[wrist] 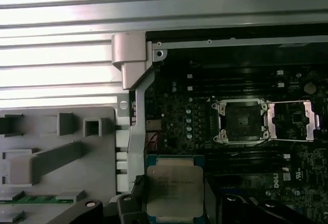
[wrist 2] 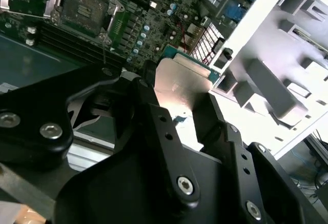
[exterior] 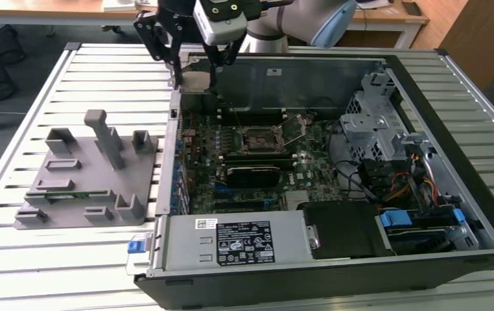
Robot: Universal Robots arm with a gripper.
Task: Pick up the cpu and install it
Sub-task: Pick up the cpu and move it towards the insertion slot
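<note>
Two black fingers (wrist 2: 154,114) are clamped on opposite edges of the cpu (wrist: 174,190). It hangs level in the air over the far corner of the case (exterior: 454,91) at the exterior view's left, well apart from the socket (exterior: 260,137). A few lines of faint dark print cross the cpu's pale, matte metal top, too small to read, and a thin green rim frames that top in the first wrist view. The gripper (exterior: 196,78) points down from the arm (exterior: 316,19), whose rounded silver and pale-blue joint sits behind it, and a light grey boxy housing (exterior: 221,16) rides at the wrist. The black case lies open on a slatted metal counter (exterior: 22,259), baring the green motherboard (exterior: 197,168). The socket is a dark square in a silver frame, and its hinged plate (wrist: 292,121) is swung open beside it. At the near edge of the case, a silver power supply (exterior: 187,249) carries a black-and-white label (exterior: 245,243) with dense print and a smaller white sticker (exterior: 205,223); none of it is legible. A grey plastic block (exterior: 83,188) with upright posts and square slots rests on the counter just beside the case, at the exterior view's left. A green strip (exterior: 65,192) lies in one of its slots.
</note>
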